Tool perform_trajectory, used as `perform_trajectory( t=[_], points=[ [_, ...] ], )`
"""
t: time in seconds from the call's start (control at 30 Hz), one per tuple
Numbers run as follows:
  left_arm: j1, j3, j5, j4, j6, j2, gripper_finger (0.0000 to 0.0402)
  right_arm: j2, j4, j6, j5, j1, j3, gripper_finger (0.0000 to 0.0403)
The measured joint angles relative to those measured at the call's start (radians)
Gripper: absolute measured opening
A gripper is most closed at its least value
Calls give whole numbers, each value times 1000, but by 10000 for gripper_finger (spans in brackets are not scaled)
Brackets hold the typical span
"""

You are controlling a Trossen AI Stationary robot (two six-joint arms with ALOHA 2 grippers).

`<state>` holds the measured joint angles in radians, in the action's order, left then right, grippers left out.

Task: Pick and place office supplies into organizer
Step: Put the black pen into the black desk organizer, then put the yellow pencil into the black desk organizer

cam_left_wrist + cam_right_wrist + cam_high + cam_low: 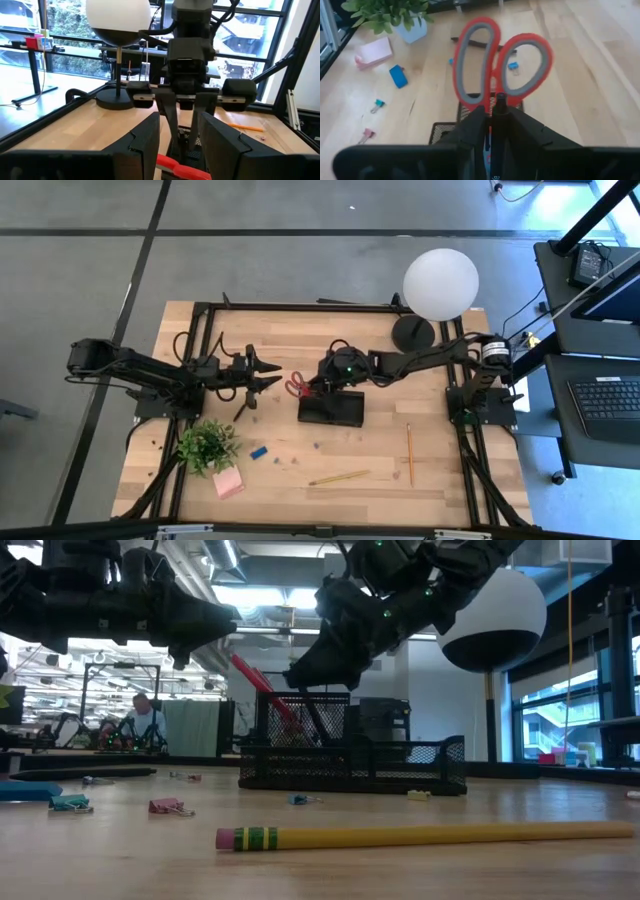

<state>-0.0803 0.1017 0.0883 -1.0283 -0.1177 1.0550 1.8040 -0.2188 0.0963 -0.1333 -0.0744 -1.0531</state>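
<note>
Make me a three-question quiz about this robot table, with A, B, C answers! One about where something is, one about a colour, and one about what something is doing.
1. Where is the pink sticky-note pad?
A. Inside the organizer
B. On the table beside the potted plant
C. Under the lamp

2. What colour are the scissors' handles?
A. Red
B. Green
C. Yellow

3. What is the right end effector doing?
A. Resting on the bare table
B. Lifting a pencil
C. Holding a black pen over the organizer

Answers:
1. B, the high view shows the pad lying next to the plant's pot.
2. A, the right wrist view shows two red loops with grey lining.
3. C, its fingers close around a black pen, with the black mesh tray underneath.
</note>
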Motion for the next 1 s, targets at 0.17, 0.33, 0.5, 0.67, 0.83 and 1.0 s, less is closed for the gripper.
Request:
perform_trajectory(
  t=[0.17, 0.33, 0.5, 0.67, 0.83, 1.0],
  points=[
    [0, 0, 0, 0, 0, 0, 130, 4, -3, 2, 0, 1, 0, 82],
    [0, 0, 1, 0, 0, 0, 130, 4, -1, 1, 0, 1, 0, 82],
    [0, 0, 8, 0, 0, 0, 130, 4, -1, 0, 0, 1, 0, 83],
    [0, 0, 20, -1, 0, 0, 130, 4, 0, -2, 0, 1, 0, 83],
    [0, 0, 31, -1, 0, 0, 130, 4, 0, -3, 0, 1, 0, 83],
    [0, 0, 31, -1, 0, 0, 130, 4, 0, -2, 0, 1, 0, 101]
  ],
)
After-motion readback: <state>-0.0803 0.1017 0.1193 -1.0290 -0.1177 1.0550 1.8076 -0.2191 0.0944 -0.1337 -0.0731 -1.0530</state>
